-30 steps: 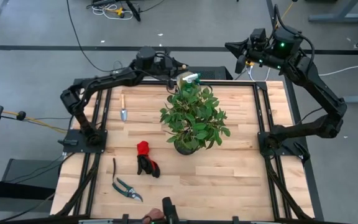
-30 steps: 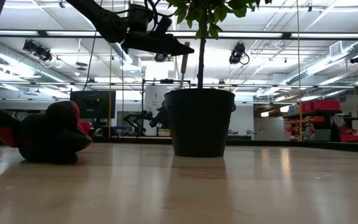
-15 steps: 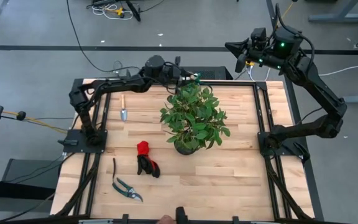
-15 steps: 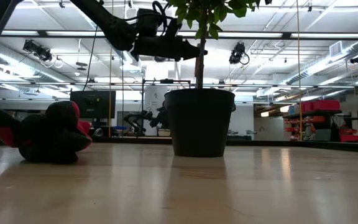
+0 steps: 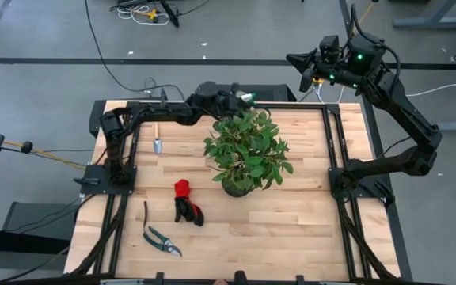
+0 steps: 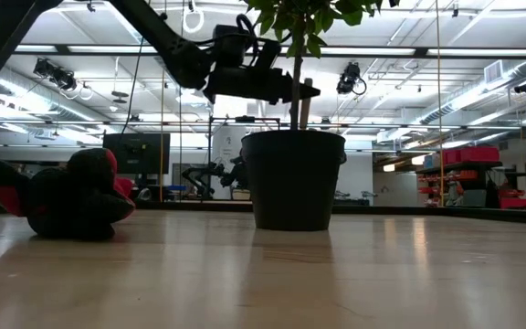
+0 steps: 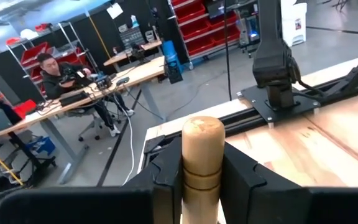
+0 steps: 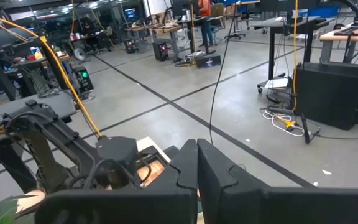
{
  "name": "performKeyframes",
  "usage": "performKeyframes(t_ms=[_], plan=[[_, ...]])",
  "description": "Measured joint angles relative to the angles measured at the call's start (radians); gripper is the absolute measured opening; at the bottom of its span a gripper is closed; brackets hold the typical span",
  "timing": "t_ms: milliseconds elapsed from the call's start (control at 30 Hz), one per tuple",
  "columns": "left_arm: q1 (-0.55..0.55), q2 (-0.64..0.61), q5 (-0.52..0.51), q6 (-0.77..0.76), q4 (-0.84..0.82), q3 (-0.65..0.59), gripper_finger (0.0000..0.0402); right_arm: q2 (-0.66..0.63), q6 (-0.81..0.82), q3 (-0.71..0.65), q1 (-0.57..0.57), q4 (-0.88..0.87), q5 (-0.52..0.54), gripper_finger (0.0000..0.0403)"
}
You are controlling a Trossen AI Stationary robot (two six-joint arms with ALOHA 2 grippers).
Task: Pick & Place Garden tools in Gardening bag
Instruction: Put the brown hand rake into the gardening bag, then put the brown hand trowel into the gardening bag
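Left gripper (image 5: 244,98) is up over the far edge of the table (image 5: 291,214), just behind the foliage of the one potted plant (image 5: 246,149), and its two fingers (image 7: 241,180) are clamped on a single wooden handle (image 7: 201,155); the wrist view shows the rounded handle end standing straight up between them, and the low view catches it poking out beside the plant's stem, well above the dark pot (image 6: 293,179). What sort of tool head hangs below the fingers cannot be made out. On the wood I count one trowel (image 5: 157,140) with a wooden handle lying near the far-left side, one bundle of red-and-black gloves (image 5: 185,202) in front of the pot toward the left, and one pair of pruning shears (image 5: 160,235) near the front-left corner, all well apart from each other. That makes three tools lying down and one in the air. No bag shows in any view. Right gripper (image 5: 301,63) waits high beyond the far-right corner, off the table, fingers pressed together on nothing. One seated person (image 7: 61,71) at a desk shows in the room behind.
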Motion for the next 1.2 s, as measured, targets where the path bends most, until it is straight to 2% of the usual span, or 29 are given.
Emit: performKeyframes(t_ms=[200,500,800,1100,1200], plan=[[-0.016,0.007,-0.025,0.005,-0.003,0.0,0.0093,0.0,-0.003,0.0,0.0,0.0,-0.001,0.0003],[-0.016,0.007,-0.025,0.006,-0.003,0.0,0.0078,0.0,-0.003,0.0,0.0,0.0,-0.002,0.0003],[-0.02,0.006,-0.03,0.009,-0.01,0.0,0.0139,0.0,0.002,0.0,0.0,0.0,-0.002,0.0003],[-0.032,0.006,-0.065,0.008,-0.012,0.0,0.0165,0.0,0.005,0.0,0.0,-0.001,-0.002,0.0003],[-0.033,-0.004,-0.097,-0.04,-0.015,0.0,0.0166,0.0,0.005,0.0,0.0,-0.001,-0.002,0.0003]])
